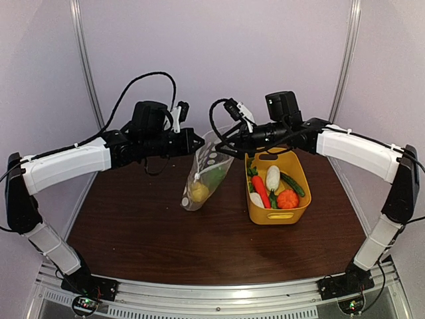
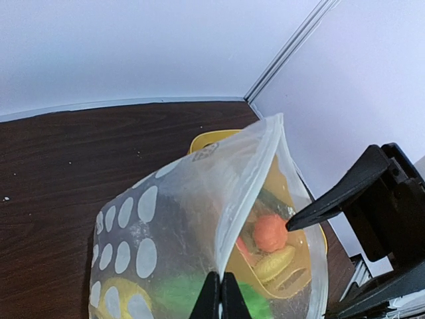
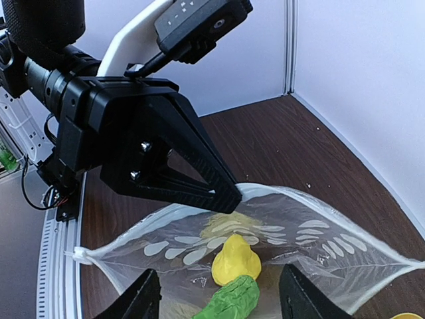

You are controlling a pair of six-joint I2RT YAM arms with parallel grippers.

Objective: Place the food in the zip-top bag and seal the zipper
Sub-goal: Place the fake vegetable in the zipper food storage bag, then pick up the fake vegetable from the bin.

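Reaching in from the left with the left arm (image 1: 66, 163), forearm near level, left tool (image 1: 198, 141) held high over the counter and pressed together on the mouth edge of a clear soft plastic zip-top bag printed with white round dots (image 1: 207, 169). Coming from the other side with the right arm (image 1: 358, 149), right tool (image 3: 222, 292) facing the left tool, fingers (image 3: 143, 298) spread wide, gripping nothing. Hanging beneath the left tool, the bag, mouth gaping toward the right tool, thin pale zipper strip (image 2: 255, 174) unsealed; bottom down by the counter, contact impossible to tell. Inside, straight ahead of the right tool, a small yellow toy vegetable (image 3: 236, 260) beside a bumpy green toy piece (image 3: 229, 300). Under the right tool, just beside the bag, a yellow plastic basket (image 1: 279, 216) holding a white toy radish (image 1: 272, 178), a red piece (image 1: 260, 191), a round orange piece (image 1: 287, 199) and a green cucumber (image 1: 293, 184). Beneath everything, a dark brown wood-grain counter (image 1: 133, 232); behind, pale lilac walls (image 1: 219, 40).
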